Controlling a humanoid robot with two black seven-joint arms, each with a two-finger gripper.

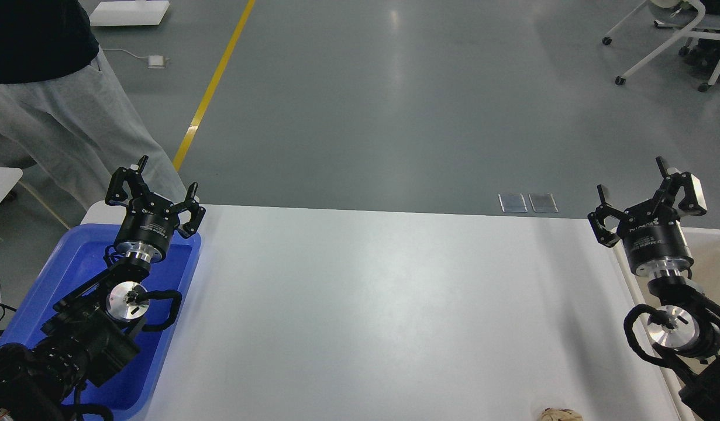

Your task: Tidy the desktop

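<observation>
The desktop (383, 304) is a large smooth white tabletop filling the middle of the head view. My left gripper (161, 178) is open and empty, raised over the far end of the blue tray (73, 263) at the left. My right gripper (631, 181) is open and empty, raised over the beige bin (710, 257) at the right edge. A small crumpled brownish thing (561, 414) lies at the desktop's near edge, partly cut off by the frame.
A person in grey trousers (73, 123) stands at the back left by the tray. A yellow floor line (216, 76) runs behind. A wheeled chair (669, 41) stands at the far right. Two small metal floor plates (527, 202) lie beyond the table's far edge.
</observation>
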